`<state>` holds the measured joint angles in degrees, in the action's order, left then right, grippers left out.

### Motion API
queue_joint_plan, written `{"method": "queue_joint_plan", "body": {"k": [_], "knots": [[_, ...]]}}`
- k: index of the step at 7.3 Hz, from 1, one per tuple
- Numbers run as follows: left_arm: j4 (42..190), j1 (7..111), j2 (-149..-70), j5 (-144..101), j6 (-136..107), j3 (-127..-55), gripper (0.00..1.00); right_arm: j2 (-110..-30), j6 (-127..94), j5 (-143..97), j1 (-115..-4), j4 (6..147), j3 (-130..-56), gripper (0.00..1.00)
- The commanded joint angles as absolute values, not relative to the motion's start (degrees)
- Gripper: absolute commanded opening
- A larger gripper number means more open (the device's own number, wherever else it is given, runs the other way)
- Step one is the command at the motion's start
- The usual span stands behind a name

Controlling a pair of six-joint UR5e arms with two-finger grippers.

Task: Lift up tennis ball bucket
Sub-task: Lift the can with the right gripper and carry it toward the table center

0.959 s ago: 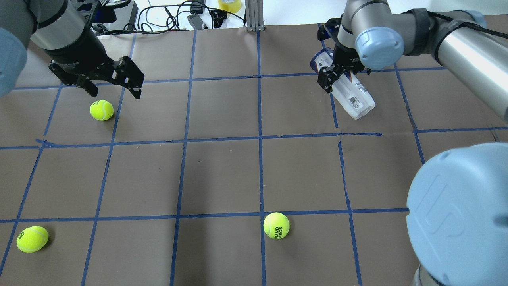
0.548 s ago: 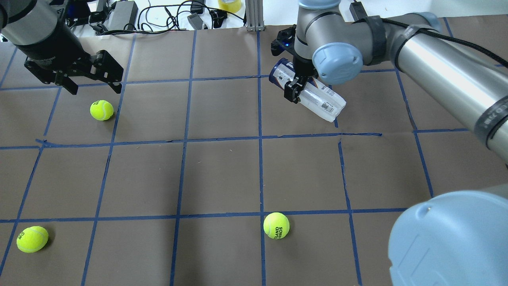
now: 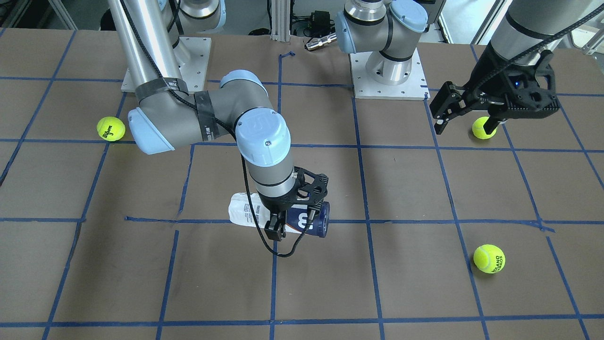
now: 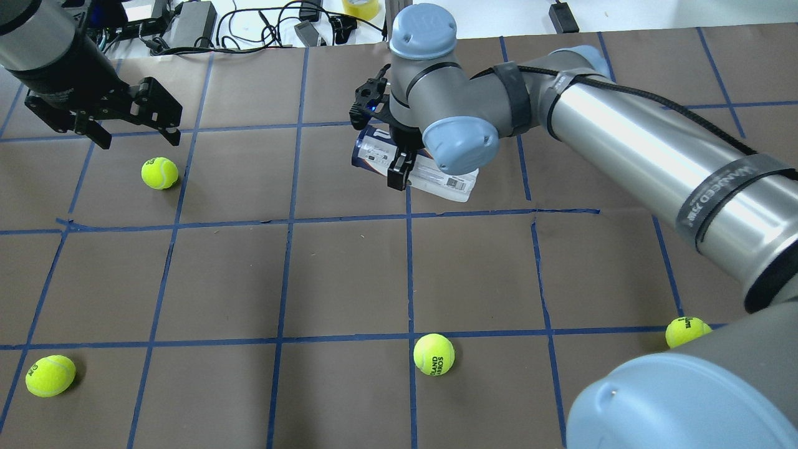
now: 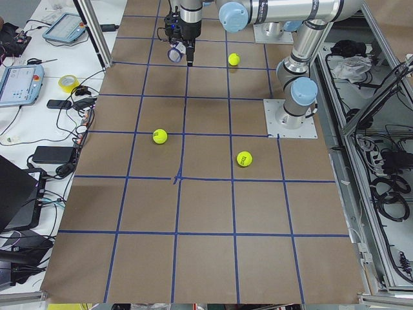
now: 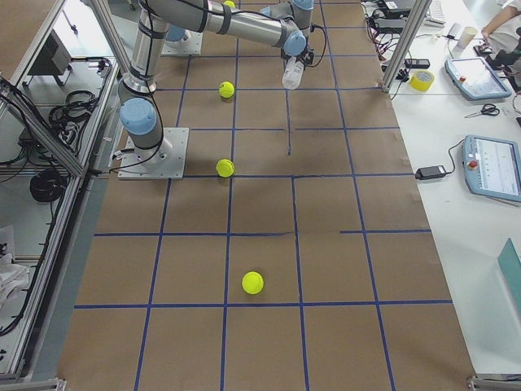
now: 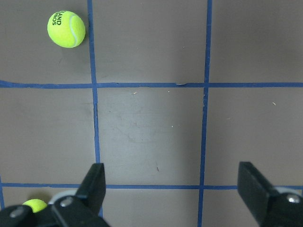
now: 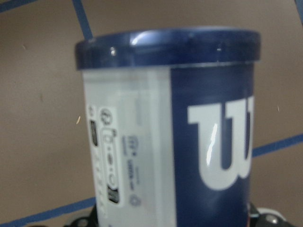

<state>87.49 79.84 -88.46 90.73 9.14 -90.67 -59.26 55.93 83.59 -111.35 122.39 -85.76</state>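
The tennis ball bucket is a clear can with a white and navy label and a navy rim. It hangs tilted nearly flat above the table, also in the front view and close up in the right wrist view. My right gripper is shut on it near the navy end, also in the front view. My left gripper is open and empty, hovering just beyond a tennis ball; its spread fingers show in the left wrist view.
Three more tennis balls lie on the brown paper: front centre, front left, front right. Cables, a power brick and a tape roll lie past the far edge. A metal post stands at the back.
My right arm has carried the bucket leftward from the back right to the table's centre line. My left gripper has drifted left and back, still open.
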Motion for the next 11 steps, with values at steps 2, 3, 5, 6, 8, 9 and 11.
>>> {"method": "queue_joint_plan", "body": {"k": [2, 3, 5, 6, 8, 9, 11], "knots": [[87.45, 79.8, -88.33, 90.7, 9.14, -90.79, 1.0, -55.73, 68.45, 83.49, -115.21, 126.12, -85.78, 0.84], [87.45, 79.8, -88.33, 90.79, 9.14, -90.79, 1.0, -55.29, 67.34, 83.5, -116.53, 126.38, -85.78, 0.83], [87.45, 79.72, -88.33, 90.7, 9.05, -90.79, 1.0, -54.32, 65.66, 83.85, -118.3, 126.48, -85.78, 0.83], [87.45, 79.8, -88.33, 90.7, 9.05, -90.97, 1.0, -53.79, 63.31, 85.33, -118.3, 126.13, -85.87, 0.83], [87.45, 79.8, -88.33, 90.79, 9.05, -91.05, 1.0, -53.17, 62.93, 85.69, -118.3, 126.3, -85.61, 0.83], [87.45, 79.8, -88.42, 90.79, 9.05, -91.05, 1.0, -53.0, 62.15, 85.35, -118.3, 126.91, -85.78, 0.83], [87.45, 79.8, -88.42, 90.79, 9.05, -91.05, 1.0, -52.82, 61.09, 85.6, -118.3, 126.83, -85.69, 0.84]]}}
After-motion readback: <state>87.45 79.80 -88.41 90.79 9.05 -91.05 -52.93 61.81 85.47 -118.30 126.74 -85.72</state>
